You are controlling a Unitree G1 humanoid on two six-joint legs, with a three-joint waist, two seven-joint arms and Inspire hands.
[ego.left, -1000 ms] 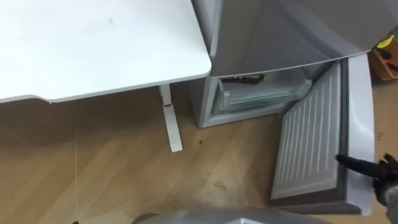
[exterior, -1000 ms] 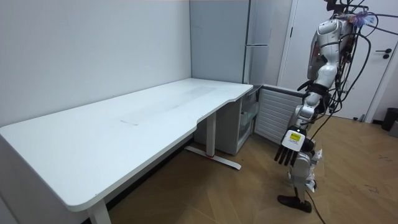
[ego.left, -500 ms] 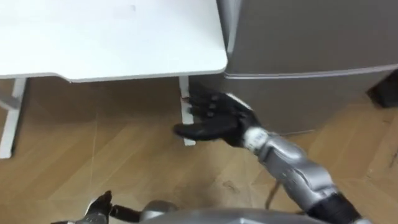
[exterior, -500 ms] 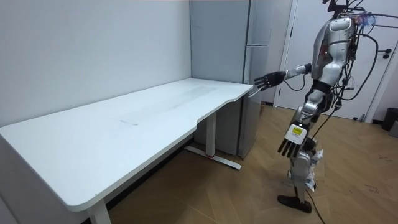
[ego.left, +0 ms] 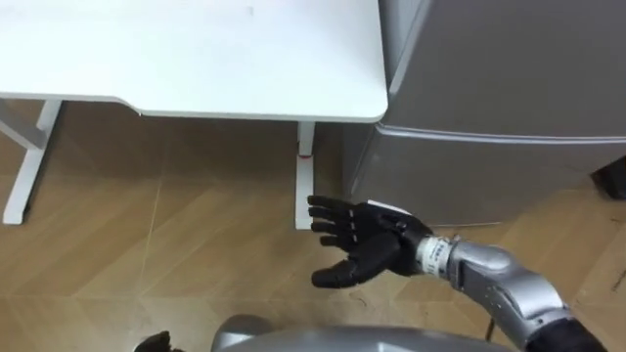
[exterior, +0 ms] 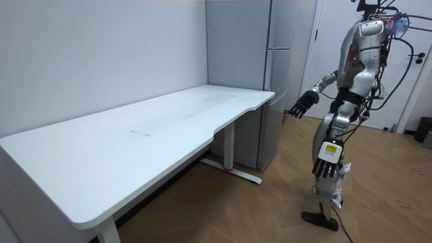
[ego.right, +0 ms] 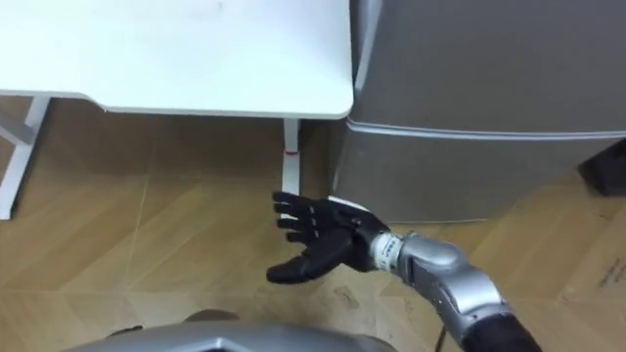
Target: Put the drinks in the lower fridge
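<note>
Upright on the wooden floor (ego.left: 147,244) before the grey fridge (ego.left: 509,68), the robot holds its right robot hand (ego.left: 364,249) out palm inward, fingers spread and empty, just short of the lower fridge door (ego.left: 469,181), which is shut. Its left robot hand (exterior: 325,165) hangs at its side, fingers straight. The white worktop (ego.left: 196,49) stands just beside the fridge.

Black robot hand (ego.left: 367,249), silver forearm
</note>
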